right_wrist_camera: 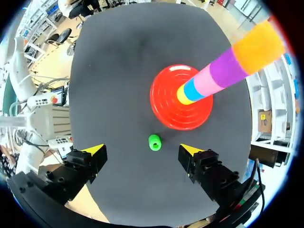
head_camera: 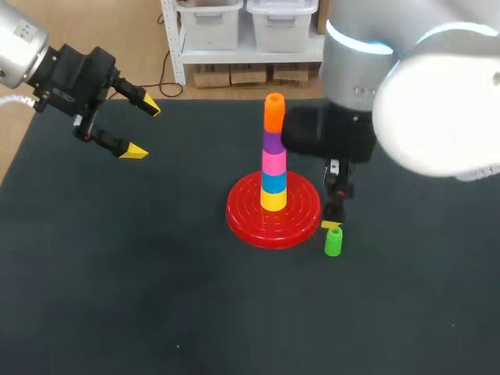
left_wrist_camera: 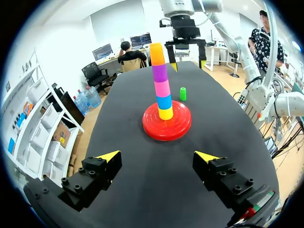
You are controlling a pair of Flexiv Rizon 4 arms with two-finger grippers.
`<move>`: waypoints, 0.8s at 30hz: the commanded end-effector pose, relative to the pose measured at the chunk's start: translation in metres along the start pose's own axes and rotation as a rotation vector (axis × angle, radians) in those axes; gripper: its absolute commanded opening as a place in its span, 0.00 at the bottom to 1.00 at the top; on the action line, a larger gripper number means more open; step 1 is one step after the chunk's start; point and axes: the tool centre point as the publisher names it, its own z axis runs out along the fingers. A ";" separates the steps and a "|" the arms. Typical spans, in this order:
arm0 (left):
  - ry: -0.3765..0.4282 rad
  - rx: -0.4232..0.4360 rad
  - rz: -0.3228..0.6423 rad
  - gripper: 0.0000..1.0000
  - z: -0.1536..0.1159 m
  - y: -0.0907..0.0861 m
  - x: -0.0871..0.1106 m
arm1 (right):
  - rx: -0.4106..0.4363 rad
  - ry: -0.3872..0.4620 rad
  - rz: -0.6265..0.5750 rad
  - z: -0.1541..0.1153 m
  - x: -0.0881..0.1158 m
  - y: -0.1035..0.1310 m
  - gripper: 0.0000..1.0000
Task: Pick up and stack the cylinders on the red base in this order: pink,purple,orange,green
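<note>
Cylinder, green (head_camera: 333, 241): upright on dark desk (head_camera: 117, 297), just beside red base (head_camera: 273, 215), not touching it. Right end effector (right_wrist_camera: 142, 151): released, spread wide, hovering directly above green cylinder, clear of it. Stack on red base, bottom up: yellow cylinder (head_camera: 273, 200), blue cylinder (head_camera: 273, 181), pink cylinder (head_camera: 273, 162), purple cylinder (head_camera: 273, 141), orange cylinder (head_camera: 274, 113). Left end effector (head_camera: 143, 129): released, holding nothing, well apart from stack.

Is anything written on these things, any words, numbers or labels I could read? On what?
No text can be read in any view.
Stack, base and green cylinder: plain colours, no print.
Left claw and right claw: black with yellow tips, no legible marks.
Table: dark surface, no writing.
</note>
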 end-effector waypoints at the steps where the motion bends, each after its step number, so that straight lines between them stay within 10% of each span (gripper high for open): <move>1: 0.001 0.001 0.001 1.00 0.000 0.001 0.001 | 0.074 0.018 0.017 0.015 0.003 0.004 1.00; 24: 0.001 0.001 0.001 1.00 0.000 0.001 0.001 | 0.047 -0.025 0.131 0.074 0.018 -0.007 1.00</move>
